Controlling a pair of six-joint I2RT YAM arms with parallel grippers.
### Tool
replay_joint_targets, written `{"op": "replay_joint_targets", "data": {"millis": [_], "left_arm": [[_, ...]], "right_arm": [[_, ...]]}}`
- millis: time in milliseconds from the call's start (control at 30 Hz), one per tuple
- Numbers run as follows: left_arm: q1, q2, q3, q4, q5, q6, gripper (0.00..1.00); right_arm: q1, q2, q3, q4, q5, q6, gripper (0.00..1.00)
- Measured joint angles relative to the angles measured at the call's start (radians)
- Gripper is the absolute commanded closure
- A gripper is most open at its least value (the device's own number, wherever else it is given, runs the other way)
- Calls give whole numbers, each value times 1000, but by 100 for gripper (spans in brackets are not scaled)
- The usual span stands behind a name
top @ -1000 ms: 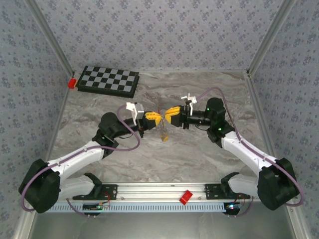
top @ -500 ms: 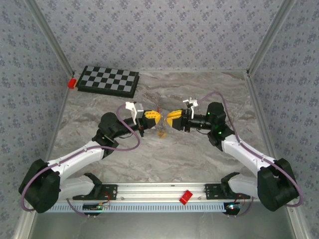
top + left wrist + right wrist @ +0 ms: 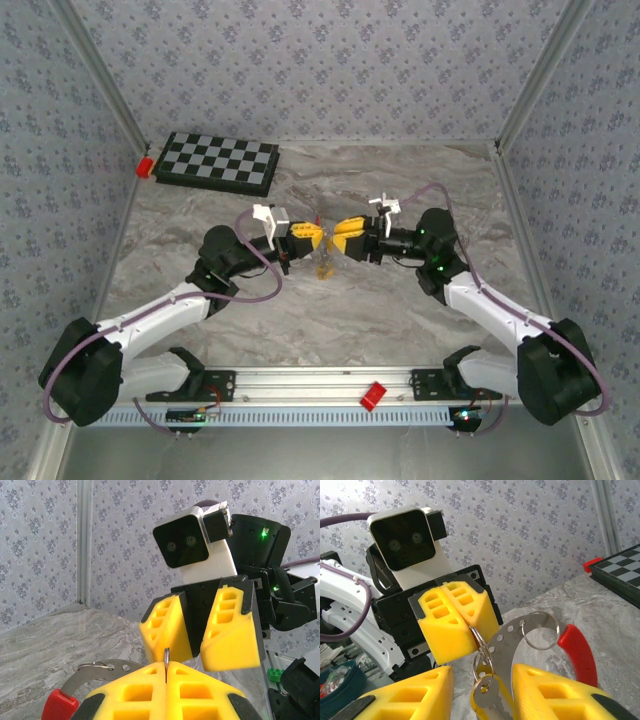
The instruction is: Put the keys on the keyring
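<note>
Right now L gripper [image 3: 465, 622] has its pads together, pinching a small ring of the keyring [image 3: 577, 650], red arc swung off to one side. R gripper [image 3: 481, 682] has fingers apart, straddling a key [image 3: 487, 705] dangling just below that pinch. Key's long axis hangs approx. vert., so R arm is nearer; prob. needs to close straight in w/o tugging the ring

Checkerboard [image 3: 218, 162] at far left — red block [image 3: 145, 165] just beside it.

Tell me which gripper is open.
The right gripper: its fingers stand apart, while the left gripper is clamped shut on a ring.
</note>
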Motion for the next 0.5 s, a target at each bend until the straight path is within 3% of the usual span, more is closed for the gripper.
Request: {"op": "replay_joint_targets", "data": {"millis": [233, 500], "left_arm": [[0, 0, 0, 0, 0, 0, 100], [0, 0, 0, 0, 0, 0, 100]], "right_arm": [[7, 38, 7, -1, -5, 5, 87], [6, 51, 14, -4, -4, -1, 97]]}}
